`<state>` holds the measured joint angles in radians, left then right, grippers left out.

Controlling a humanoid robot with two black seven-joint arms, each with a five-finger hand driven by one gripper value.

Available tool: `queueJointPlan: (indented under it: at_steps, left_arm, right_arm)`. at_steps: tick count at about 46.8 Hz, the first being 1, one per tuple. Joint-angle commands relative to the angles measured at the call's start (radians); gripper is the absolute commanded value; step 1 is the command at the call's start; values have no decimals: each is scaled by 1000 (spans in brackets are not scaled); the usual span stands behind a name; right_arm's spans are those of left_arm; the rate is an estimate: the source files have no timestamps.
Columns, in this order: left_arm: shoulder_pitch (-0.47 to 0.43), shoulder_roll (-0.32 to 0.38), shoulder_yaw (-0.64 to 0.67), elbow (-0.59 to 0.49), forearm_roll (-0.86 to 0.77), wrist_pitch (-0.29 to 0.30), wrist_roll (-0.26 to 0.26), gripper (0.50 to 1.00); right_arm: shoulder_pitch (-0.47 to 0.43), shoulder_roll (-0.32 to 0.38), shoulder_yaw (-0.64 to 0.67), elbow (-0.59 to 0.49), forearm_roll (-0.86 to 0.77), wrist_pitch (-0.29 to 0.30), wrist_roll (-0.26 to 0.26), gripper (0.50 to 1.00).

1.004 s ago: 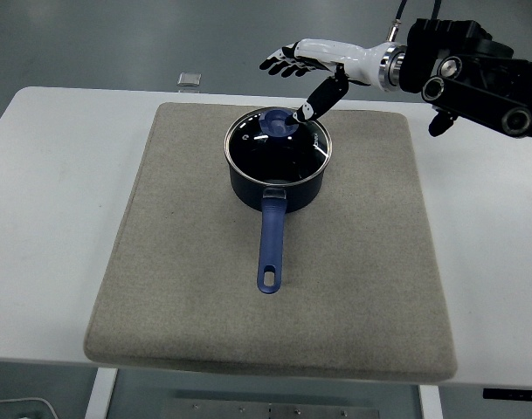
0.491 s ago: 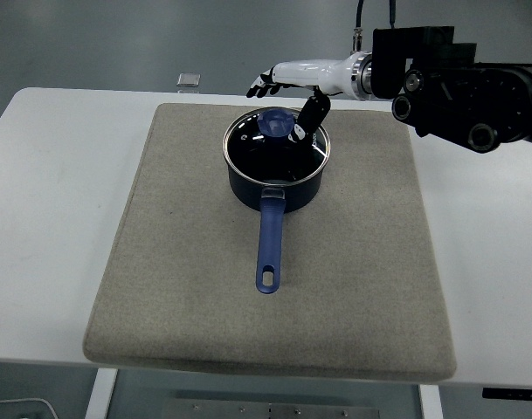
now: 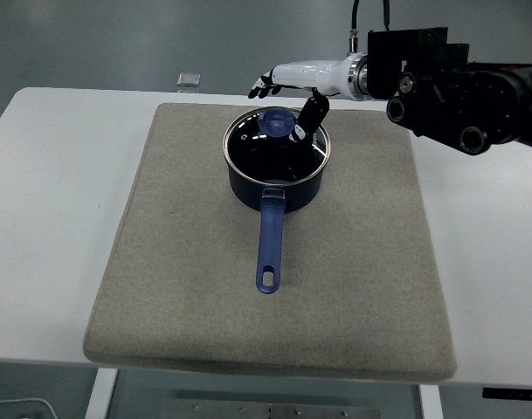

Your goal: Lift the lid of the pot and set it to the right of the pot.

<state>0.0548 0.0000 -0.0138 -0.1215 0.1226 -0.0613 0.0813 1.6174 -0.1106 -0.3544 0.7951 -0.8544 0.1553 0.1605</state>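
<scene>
A dark blue pot (image 3: pixel 277 188) stands on the grey mat (image 3: pixel 196 262), its blue handle (image 3: pixel 270 249) pointing toward the table's near edge. A glass lid (image 3: pixel 277 147) with a round blue knob (image 3: pixel 275 121) rests on the pot. My right hand (image 3: pixel 287 92), white with black fingertips, hovers over the far side of the lid. Its fingers are stretched out to the left behind the knob, and its black thumb (image 3: pixel 309 118) hangs down just right of the knob. The hand holds nothing. The left arm does not show.
The mat covers most of the white table (image 3: pixel 47 218). A small grey square object (image 3: pixel 189 80) lies at the table's far edge, left of the hand. My black forearm (image 3: pixel 458 83) spans the upper right.
My right hand has moved left and down toward the lid, bringing the thumb close beside the knob. In the last half second it barely shifted. Pot and lid have not moved.
</scene>
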Motion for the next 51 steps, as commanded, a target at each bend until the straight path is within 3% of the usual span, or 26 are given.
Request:
queueJointPlan:
  at_steps: [1,22,36,51]
  left_arm:
    - [0,0,0,0,0,0,0,1000]
    - [0,0,0,0,0,0,0,1000]
    - [0,0,0,0,0,0,0,1000]
    - [0,0,0,0,0,0,0,1000]
  right_arm:
    - [-2,0,2,-2,1,0,-3,897]
    - [-10,2,-6,-1,0,1,-4,887]
    - [-19,14,-8,-2,0,1,-3,836]
    - [-24,12,-12,-2,0,3,-3,821]
